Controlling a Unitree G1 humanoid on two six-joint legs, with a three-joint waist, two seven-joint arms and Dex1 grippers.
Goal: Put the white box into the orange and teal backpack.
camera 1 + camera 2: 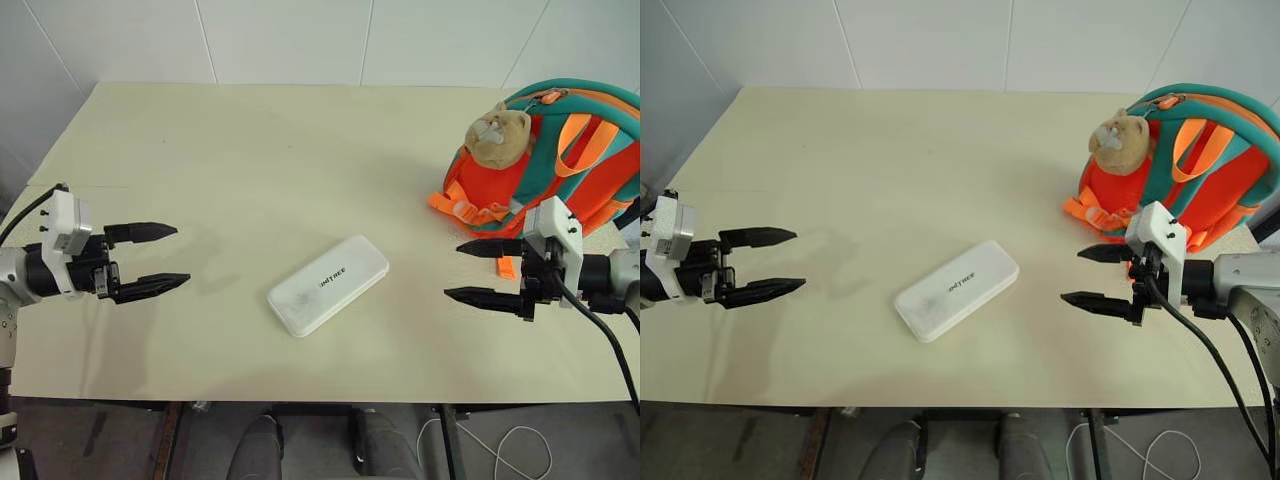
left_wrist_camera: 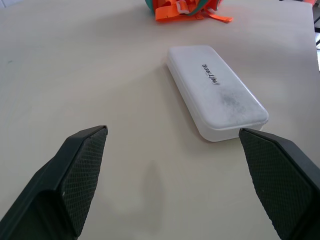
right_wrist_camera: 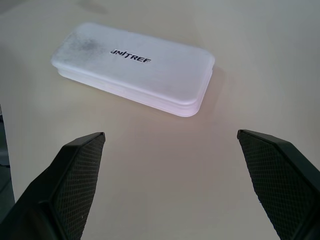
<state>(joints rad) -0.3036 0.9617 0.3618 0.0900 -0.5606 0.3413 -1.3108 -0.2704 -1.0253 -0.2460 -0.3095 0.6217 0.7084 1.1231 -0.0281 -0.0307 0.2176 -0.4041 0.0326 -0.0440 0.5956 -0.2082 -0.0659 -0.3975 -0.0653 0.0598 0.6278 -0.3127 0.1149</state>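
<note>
Right now the flat white rectangular box (image 1: pixel 328 285) lies at the centre of my cream table (image 1: pixel 250 160); my left gripper (image 1: pixel 150 260) at nine o'clock, right gripper (image 1: pixel 480 270) at three — both wide, empty. The orange and teal backpack (image 1: pixel 560 160) sits at two o'clock.

Pale cream table (image 1: pixel 270 150) before me, white tiled wall (image 1: pixel 300 40) behind it, dark floor (image 1: pixel 100 440) under, white cable (image 1: pixel 520 450) lying there
</note>
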